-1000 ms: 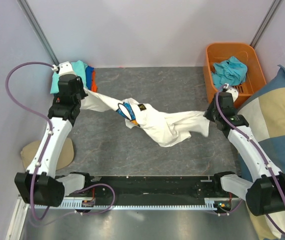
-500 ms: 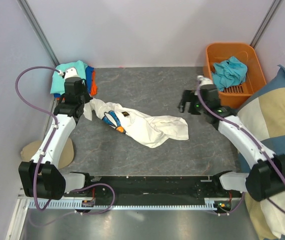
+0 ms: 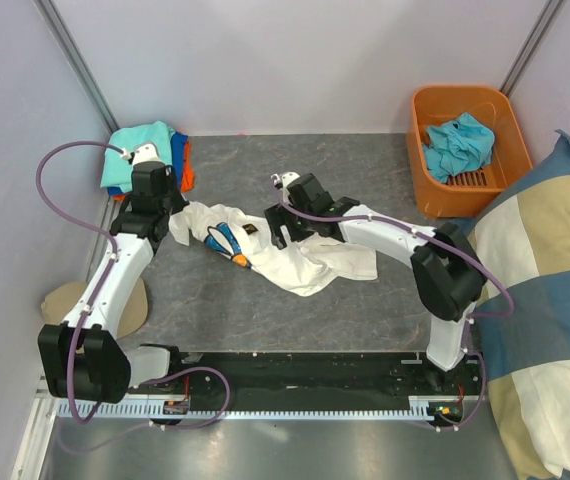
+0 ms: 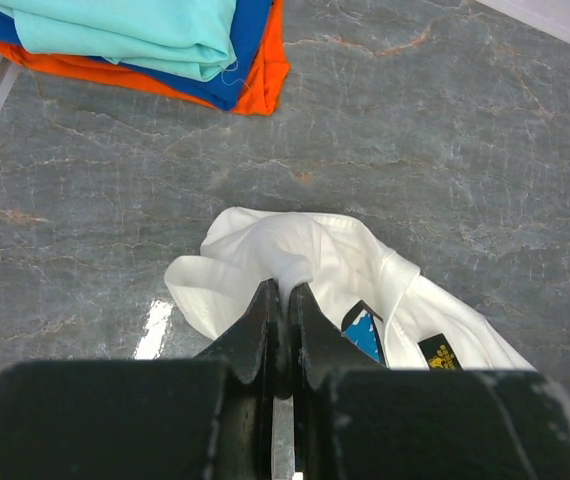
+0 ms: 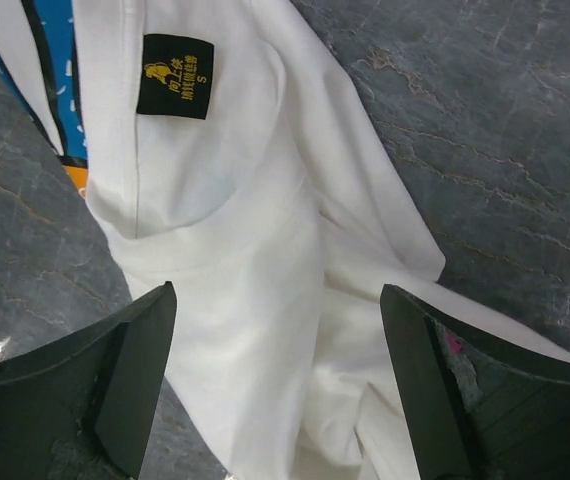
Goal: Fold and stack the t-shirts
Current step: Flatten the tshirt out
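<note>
Two arms meet at the crumpled white cotton t-shirt (image 3: 310,262) with its blue-and-orange print, lying bunched in the middle of the grey marbled desk (image 3: 365,170). Half a second ago the right end effector (image 3: 283,228) was near the orange plastic basket (image 3: 460,90); now it hovers over the shirt's collar, fingers spread wide apart. The left end effector (image 4: 283,292) is clamped on a pinched-up fold at the shirt's left end.

Crumpled t-shirt (image 3: 310,258) mid-table, everything else ranged around it.

It's lying on the table (image 3: 365,170), left gripper (image 4: 283,292) at its left end, right gripper (image 5: 275,310) just over its middle. Back-left of it sits the folded stack (image 3: 148,150), back-right the basket (image 3: 420,150) with another t-shirt (image 3: 457,143) inside. Cushion (image 3: 545,300) is far right, cap (image 3: 60,300) near-left on the table's left edge.
</note>
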You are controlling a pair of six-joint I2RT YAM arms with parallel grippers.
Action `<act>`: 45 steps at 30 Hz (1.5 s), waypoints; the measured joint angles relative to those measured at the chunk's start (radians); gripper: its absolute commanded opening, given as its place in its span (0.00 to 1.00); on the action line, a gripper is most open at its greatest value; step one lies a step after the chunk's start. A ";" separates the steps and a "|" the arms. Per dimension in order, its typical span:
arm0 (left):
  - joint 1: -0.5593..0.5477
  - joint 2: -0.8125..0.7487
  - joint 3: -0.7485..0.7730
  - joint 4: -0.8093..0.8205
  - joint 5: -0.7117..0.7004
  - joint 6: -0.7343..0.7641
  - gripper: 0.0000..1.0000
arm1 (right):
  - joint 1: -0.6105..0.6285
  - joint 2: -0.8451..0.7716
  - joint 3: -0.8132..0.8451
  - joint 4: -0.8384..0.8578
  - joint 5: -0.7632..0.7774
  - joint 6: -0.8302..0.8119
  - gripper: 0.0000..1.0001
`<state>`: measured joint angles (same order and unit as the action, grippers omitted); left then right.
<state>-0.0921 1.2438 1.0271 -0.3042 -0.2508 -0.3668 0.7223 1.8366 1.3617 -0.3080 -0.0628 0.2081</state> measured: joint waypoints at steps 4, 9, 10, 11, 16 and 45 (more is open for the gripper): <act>0.000 -0.011 -0.004 0.000 0.002 0.000 0.02 | 0.001 0.094 0.057 0.000 0.007 -0.029 0.89; 0.000 -0.018 -0.010 0.001 0.011 0.000 0.02 | -0.003 0.177 0.116 -0.003 0.011 -0.055 0.85; 0.000 -0.019 -0.013 0.001 0.014 0.000 0.02 | -0.004 0.187 0.124 -0.002 0.011 -0.058 0.82; 0.000 -0.021 -0.016 0.001 0.017 0.000 0.02 | -0.004 0.198 0.135 -0.003 0.010 -0.063 0.80; 0.000 -0.027 -0.025 0.001 0.018 0.000 0.02 | -0.004 0.238 0.171 -0.001 -0.017 -0.076 0.72; 0.000 -0.030 0.014 0.006 0.018 0.006 0.02 | -0.029 -0.117 0.207 -0.143 0.138 -0.089 0.00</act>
<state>-0.0921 1.2140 1.0409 -0.2977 -0.2333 -0.3607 0.6933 1.7199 1.5684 -0.4511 0.0757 0.1188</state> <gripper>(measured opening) 0.067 0.018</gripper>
